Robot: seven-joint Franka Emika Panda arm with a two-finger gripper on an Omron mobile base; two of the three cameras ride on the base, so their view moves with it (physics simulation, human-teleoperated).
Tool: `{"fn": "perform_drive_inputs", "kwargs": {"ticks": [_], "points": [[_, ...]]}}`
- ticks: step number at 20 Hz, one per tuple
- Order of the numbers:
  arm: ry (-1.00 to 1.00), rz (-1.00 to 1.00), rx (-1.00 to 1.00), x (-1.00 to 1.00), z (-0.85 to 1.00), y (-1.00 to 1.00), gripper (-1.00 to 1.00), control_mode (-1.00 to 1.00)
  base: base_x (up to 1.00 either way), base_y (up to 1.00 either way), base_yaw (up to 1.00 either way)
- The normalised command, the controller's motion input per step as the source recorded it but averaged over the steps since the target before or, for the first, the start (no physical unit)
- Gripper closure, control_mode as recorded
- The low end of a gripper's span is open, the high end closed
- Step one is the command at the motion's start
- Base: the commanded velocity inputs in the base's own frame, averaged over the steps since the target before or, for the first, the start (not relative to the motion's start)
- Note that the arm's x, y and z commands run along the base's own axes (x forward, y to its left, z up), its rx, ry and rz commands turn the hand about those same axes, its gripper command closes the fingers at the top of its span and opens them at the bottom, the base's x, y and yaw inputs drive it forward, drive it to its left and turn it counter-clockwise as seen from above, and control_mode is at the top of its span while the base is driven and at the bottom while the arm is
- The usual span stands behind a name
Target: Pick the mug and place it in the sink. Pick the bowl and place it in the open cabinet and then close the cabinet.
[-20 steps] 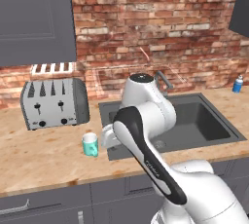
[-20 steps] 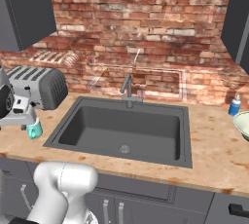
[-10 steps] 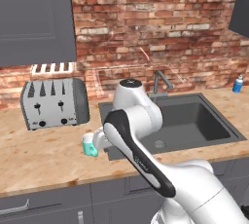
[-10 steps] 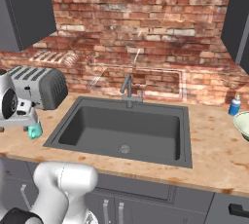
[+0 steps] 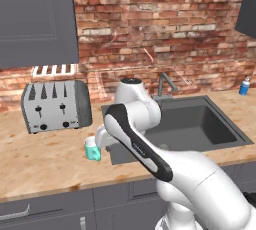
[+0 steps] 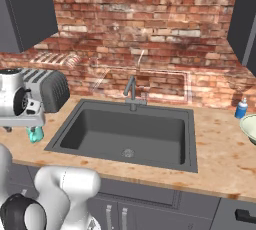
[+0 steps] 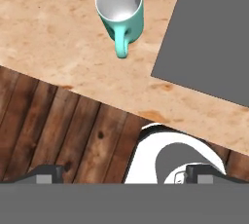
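Nothing is done yet. The mug (image 7: 119,8) stands upright on the bench (image 5: 45,161), just left of the sink (image 6: 131,135). The tool (image 7: 124,174) hovers above it, spread wide and empty. The bowl (image 6: 249,127) waits far right; the cabinet step remains.

silver toaster (image 5: 56,106) on wooden counter (image 5: 45,161), blue bottle (image 6: 241,108) by brick wall (image 6: 150,29)
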Motion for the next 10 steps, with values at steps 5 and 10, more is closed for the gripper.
{"fn": "perform_drive_inputs", "kwargs": {"ticks": [5, 10], "points": [[0.06, 0.0, 0.0, 0.07, -0.21, 0.09, -1.0, -1.0, 0.0, 0.0, 0.0], [0.06, 0.0, 0.0, 0.1, -0.32, 0.11, -1.0, -1.0, 0.0, 0.0, 0.0]]}}
